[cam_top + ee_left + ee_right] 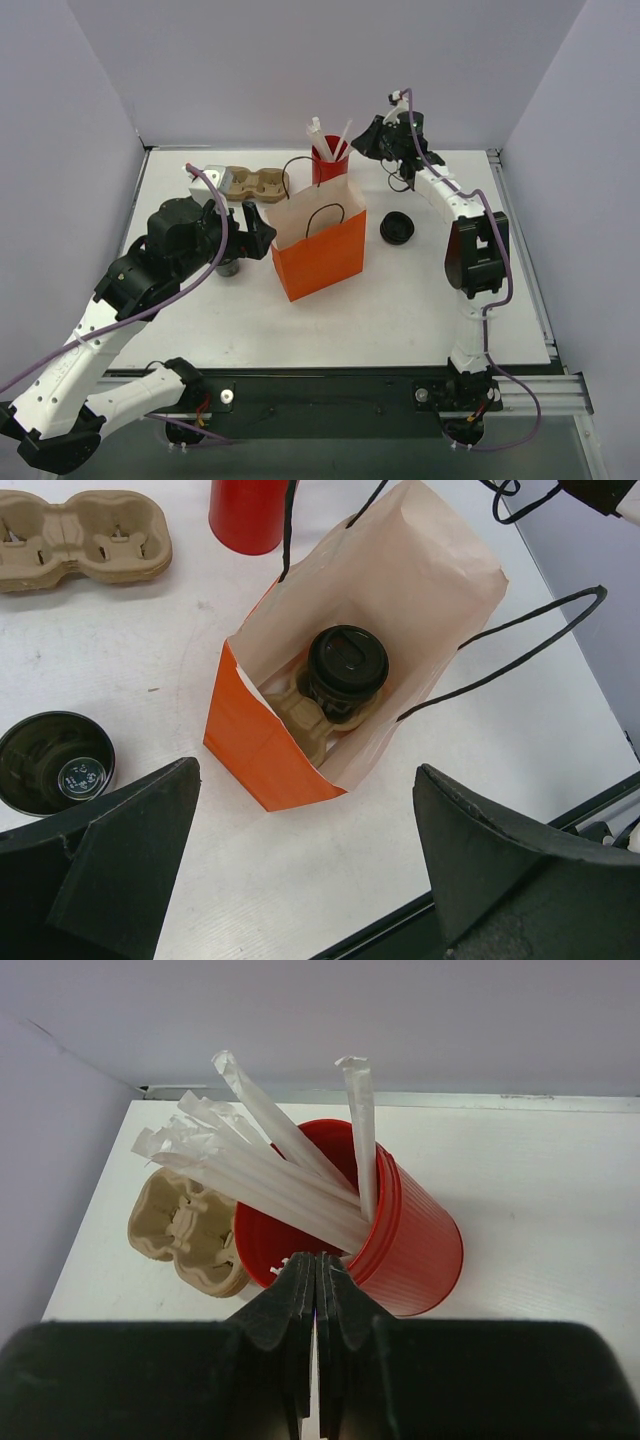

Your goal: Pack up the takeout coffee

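I'm holding the left gripper (303, 770), jaws spread wide, above the orange bag (250, 742). 1 lidded coffee cup (347, 665) is sitting inside, 1 open cup (55, 765) standing at its 9 o'clock. The right gripper (318, 1280) is pinching shut.

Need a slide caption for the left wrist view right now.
Open left gripper near orange paper bag holding one lidded coffee cup in a carrier; second cup outside on table.

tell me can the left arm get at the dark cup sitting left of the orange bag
Probably yes: the cup stands in the open beside the bag, close by the left gripper, whose jaws stand wide open, with nothing between them.
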